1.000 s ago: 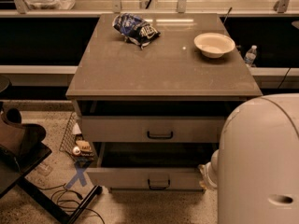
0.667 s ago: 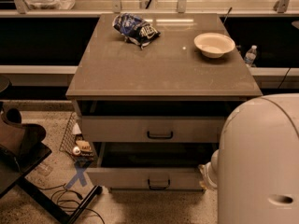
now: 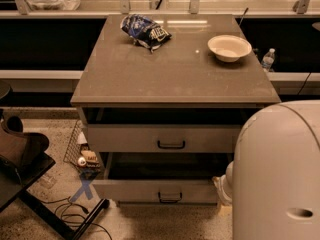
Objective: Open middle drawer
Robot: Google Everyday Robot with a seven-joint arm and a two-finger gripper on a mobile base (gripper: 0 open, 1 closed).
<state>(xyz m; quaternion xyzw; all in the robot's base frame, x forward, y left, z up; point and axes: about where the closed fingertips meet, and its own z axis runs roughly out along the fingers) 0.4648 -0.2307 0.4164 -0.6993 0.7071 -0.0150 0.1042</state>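
Observation:
Two grey-beige drawer fronts show under the tabletop (image 3: 175,79). The middle drawer (image 3: 150,190) is the lower one, with a small black bar handle (image 3: 170,198). It stands pulled out, with a dark opening above its front. The taller-looking drawer front (image 3: 160,138) above it is out a little less. The lowest drawer is hidden beneath. My gripper is partly in view beside my white body (image 3: 280,174) at the lower right. A pale rounded part (image 3: 223,186) and yellowish fingertips show, next to the middle drawer's right end.
A blue snack bag (image 3: 145,31) and a white bowl (image 3: 229,47) sit on the tabletop. A water bottle (image 3: 268,59) stands behind at the right. A dark chair (image 3: 20,159), a wire basket (image 3: 82,151) and floor cables (image 3: 75,214) are at the left.

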